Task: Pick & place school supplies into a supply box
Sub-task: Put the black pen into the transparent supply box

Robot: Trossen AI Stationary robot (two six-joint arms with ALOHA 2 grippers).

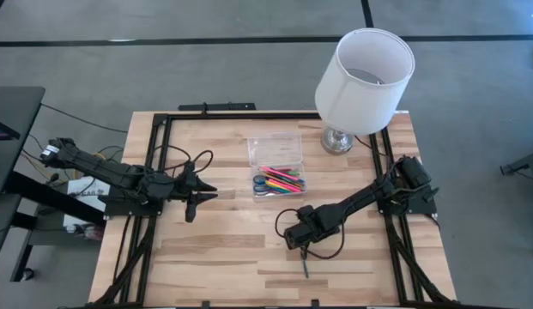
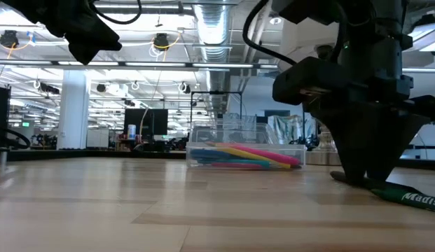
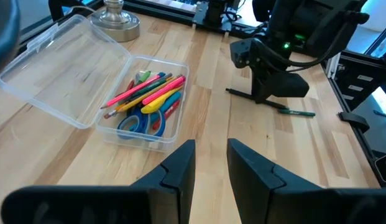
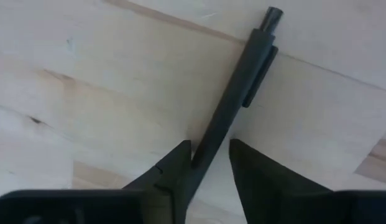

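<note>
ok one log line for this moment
right gripper down astride dark pen on table | left gripper waiting, empty | box open

Supply box (image 1: 276, 163): clear plastic case, lid (image 1: 274, 147) open, hinged back flat on table, toward lamp side. Sits mid-table.

Inside box: pink, yellow, red, green pens/markers (image 3: 146, 93) piled lengthwise; blue-handled scissors (image 3: 138, 122) at one end, under the pens.

Dark pen (image 4: 233, 96): clip-type, green barrel with white lettering, flat on wood, well apart from box, lying between the right gripper's (image 4: 208, 163) fingers.
</note>
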